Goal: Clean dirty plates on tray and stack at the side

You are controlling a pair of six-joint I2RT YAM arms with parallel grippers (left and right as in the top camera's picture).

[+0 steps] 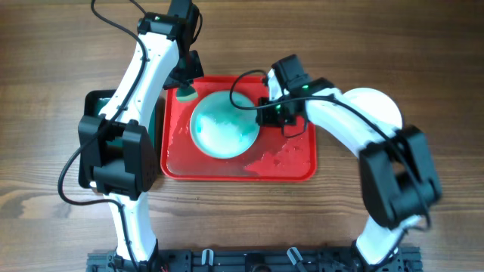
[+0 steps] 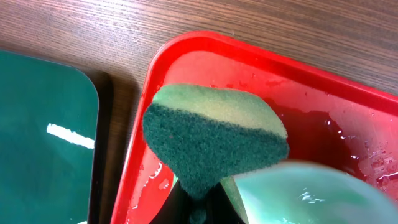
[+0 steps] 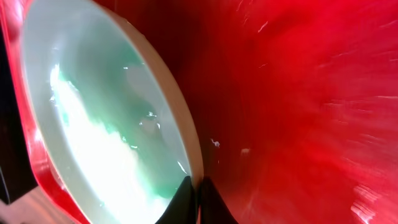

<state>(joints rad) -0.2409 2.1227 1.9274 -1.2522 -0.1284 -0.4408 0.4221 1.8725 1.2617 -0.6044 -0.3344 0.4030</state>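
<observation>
A pale plate (image 1: 224, 125) with teal smears is held up over the wet red tray (image 1: 291, 162). My right gripper (image 1: 266, 106) is shut on the plate's right rim; in the right wrist view the fingers (image 3: 198, 196) pinch the rim of the plate (image 3: 93, 124) over the tray (image 3: 298, 112). My left gripper (image 1: 185, 87) is shut on a green sponge (image 1: 185, 94) above the tray's far left corner, just off the plate's edge. In the left wrist view the sponge (image 2: 211, 137) hangs over the tray (image 2: 186, 56), with the plate (image 2: 311, 193) at lower right. Another white plate (image 1: 378, 106) sits right of the tray, partly hidden by my right arm.
A dark green tray (image 1: 94, 102) lies left of the red tray, mostly under my left arm; it also shows in the left wrist view (image 2: 43, 124). Water and foam cover the red tray's front right part (image 1: 272, 160). Wooden table all around.
</observation>
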